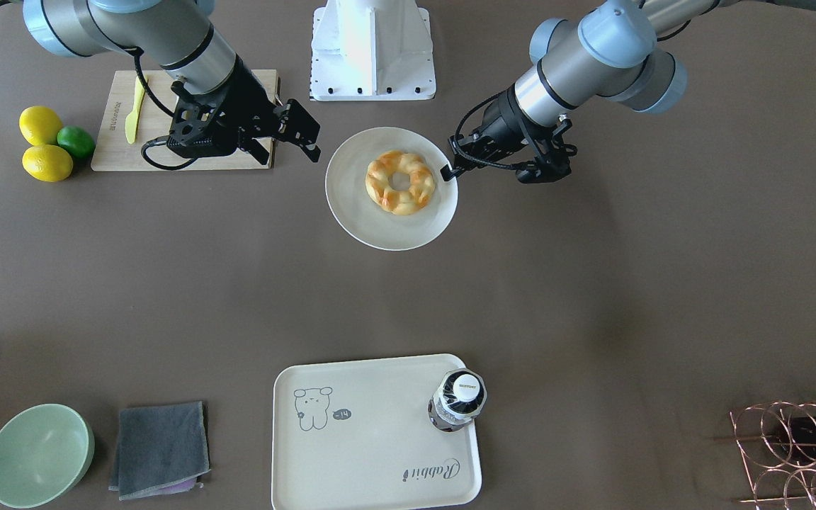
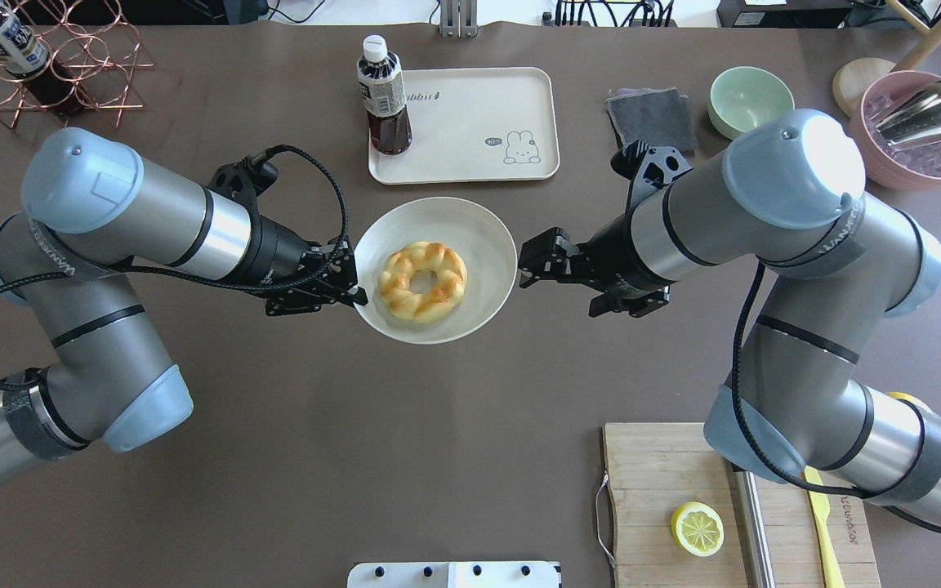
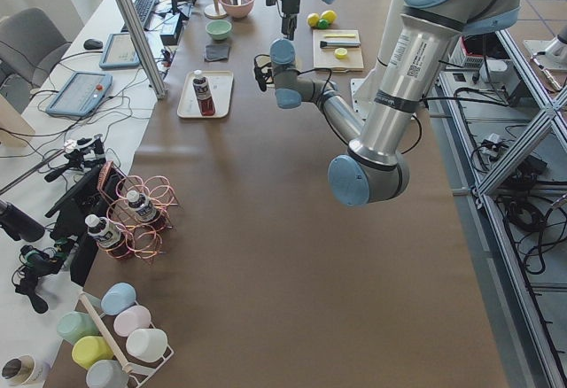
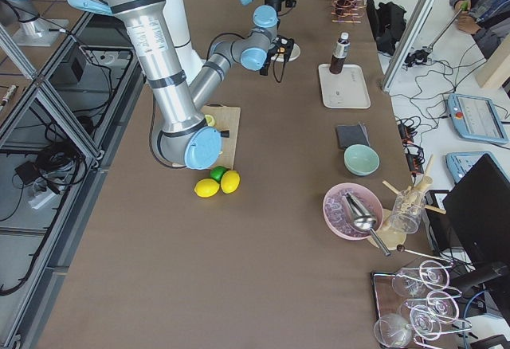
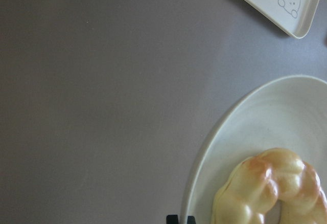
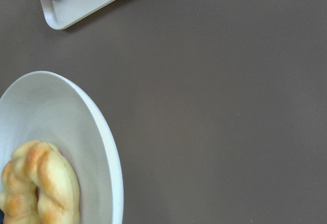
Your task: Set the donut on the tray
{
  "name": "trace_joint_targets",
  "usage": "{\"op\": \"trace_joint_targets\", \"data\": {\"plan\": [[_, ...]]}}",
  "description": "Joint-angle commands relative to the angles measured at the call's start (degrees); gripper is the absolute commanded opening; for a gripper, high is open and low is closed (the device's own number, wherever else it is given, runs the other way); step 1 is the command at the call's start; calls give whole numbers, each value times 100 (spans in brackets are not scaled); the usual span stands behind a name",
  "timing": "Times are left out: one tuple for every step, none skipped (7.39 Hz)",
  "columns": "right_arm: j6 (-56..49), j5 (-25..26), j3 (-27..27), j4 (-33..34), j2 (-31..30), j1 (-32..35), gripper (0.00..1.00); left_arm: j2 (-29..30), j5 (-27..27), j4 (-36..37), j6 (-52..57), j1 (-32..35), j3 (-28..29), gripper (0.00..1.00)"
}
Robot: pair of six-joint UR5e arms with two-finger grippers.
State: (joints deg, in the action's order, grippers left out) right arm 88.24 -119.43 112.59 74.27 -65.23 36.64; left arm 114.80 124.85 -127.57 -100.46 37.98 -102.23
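Note:
The golden twisted donut lies on a round white plate at mid-table; it also shows in the front view and in both wrist views. My left gripper is at the plate's left rim, its fingertips closed together on the rim. My right gripper is open and empty, just off the plate's right rim and apart from it. The cream tray with the rabbit drawing lies beyond the plate, at the far side of the table.
A dark drink bottle stands on the tray's left corner. A grey cloth, a green bowl and a pink bowl are far right. A cutting board with a lemon half is near right. A wire rack is far left.

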Motion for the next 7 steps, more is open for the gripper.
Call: {"op": "trace_joint_targets", "data": {"plan": [[193,393,-78,0,80,-428,99,43,-93,180,-9,-185,-113,0],[219,402,-79,0,80,-447,98,43,-93,180,-9,-186,-104,0],[220,481,-88,0,80,-490,96,43,-93,180,0,-186,-104,0],[228,621,-79,0,80,-534,75,51,-93,180,0,-186,-113,0],[211,622,-88,0,80,-535,45,51,-93,180,0,-186,-113,0],[202,631,-88,0,80,-543,34,51,-93,180,0,-186,-122,0],[211,631,-79,-9,80,-535,15,51,-93,188,0,-186,-130,0]]}}
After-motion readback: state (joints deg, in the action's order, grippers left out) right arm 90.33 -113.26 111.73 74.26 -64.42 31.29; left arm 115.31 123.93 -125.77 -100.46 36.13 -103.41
